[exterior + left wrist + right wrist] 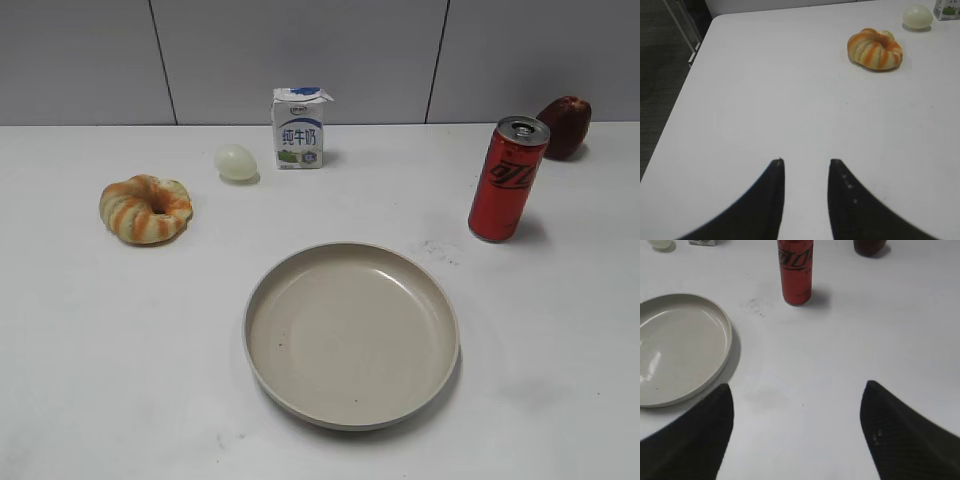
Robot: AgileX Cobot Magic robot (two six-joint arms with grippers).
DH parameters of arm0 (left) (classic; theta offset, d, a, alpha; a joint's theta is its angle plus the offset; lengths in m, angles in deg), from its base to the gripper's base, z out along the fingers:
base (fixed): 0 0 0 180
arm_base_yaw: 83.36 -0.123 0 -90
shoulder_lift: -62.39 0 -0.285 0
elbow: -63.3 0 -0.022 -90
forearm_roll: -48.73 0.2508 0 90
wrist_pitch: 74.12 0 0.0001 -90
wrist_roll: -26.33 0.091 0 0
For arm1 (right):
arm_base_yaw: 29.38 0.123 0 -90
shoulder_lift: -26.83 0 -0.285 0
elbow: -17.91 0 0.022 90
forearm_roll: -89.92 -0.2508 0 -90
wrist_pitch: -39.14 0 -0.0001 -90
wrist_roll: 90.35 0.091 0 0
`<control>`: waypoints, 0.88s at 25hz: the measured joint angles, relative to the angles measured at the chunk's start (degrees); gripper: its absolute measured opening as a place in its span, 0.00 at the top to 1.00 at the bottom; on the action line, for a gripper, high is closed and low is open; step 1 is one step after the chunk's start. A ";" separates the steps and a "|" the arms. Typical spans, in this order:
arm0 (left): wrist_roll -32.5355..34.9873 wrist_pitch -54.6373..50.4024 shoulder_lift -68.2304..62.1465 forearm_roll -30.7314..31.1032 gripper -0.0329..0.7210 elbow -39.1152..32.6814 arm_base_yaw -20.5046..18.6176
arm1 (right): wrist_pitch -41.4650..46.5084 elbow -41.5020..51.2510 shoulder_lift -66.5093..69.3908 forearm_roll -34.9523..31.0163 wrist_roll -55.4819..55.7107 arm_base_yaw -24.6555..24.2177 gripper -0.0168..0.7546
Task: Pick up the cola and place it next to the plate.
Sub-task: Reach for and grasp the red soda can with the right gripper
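Observation:
The cola (508, 180), a tall slim red can with a silver top, stands upright at the right of the white table; it also shows at the top of the right wrist view (795, 271). The beige plate (352, 415) lies empty at the front middle, and its rim shows at the left of the right wrist view (725, 322). My right gripper (797, 390) is open wide and empty, well short of the can. My left gripper (806, 162) is open with a narrower gap and empty, over bare table at the left. Neither gripper shows in the exterior view.
A striped orange ring-shaped bread (146, 208) lies at the left. A pale egg (236, 162) and a white-blue milk carton (298, 127) stand at the back. A dark red fruit (565, 125) sits behind the can. The table's left edge (685, 90) is close to my left gripper.

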 joint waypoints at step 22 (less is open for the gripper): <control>0.00 0.00 0.00 0.00 0.64 0.00 0.00 | -2.61 -42.83 68.32 -6.73 0.00 0.00 0.21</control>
